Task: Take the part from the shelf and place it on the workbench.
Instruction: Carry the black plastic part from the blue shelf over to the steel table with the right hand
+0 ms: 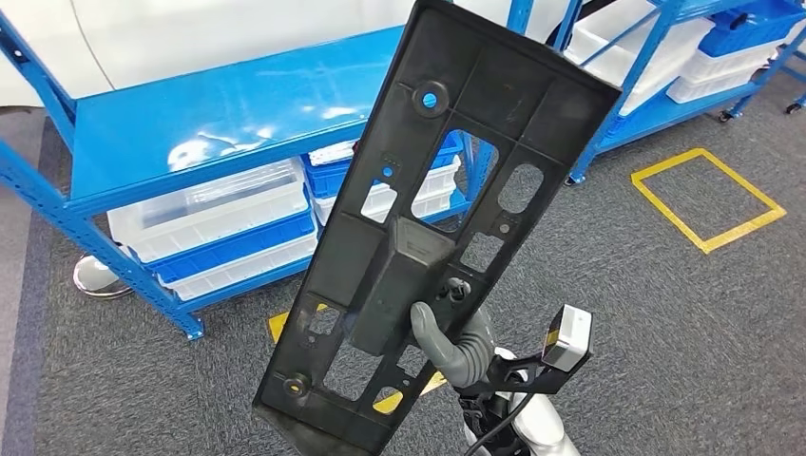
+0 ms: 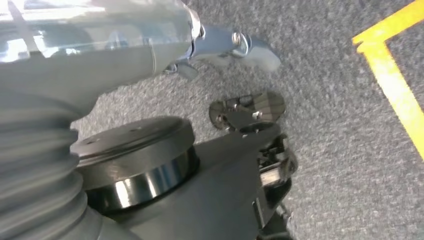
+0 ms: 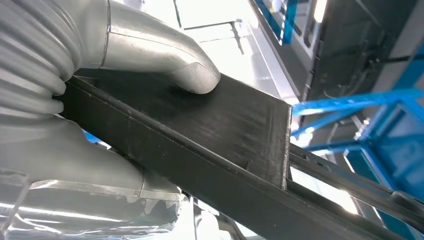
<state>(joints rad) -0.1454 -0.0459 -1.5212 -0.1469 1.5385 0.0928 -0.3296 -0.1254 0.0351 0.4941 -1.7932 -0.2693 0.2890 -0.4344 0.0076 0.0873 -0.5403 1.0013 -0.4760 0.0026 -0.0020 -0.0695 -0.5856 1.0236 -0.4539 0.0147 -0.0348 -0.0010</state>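
Before the blue shelf [image 1: 219, 123]: black part [image 1: 437, 218], tilted, lower corner cut off, gripped by right hand [image 1: 456, 347], fingers hidden behind it. Left hand [image 2: 60, 100]: finger state cannot be told.

A thick matte-grey thumb [image 1: 447, 342] on the robot's right hand [image 3: 115, 100], grey ribbed wrist cover [image 3: 27, 60] behind it, black cable [image 1: 504, 418] and silver forearm beside the thumb

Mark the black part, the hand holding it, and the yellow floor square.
black part [image 1: 475, 161], head view, flat upper panel.
right hand [image 1: 454, 344], head view, grey thumb against the part.
yellow floor square [image 1: 709, 245], head view, near tape corner.
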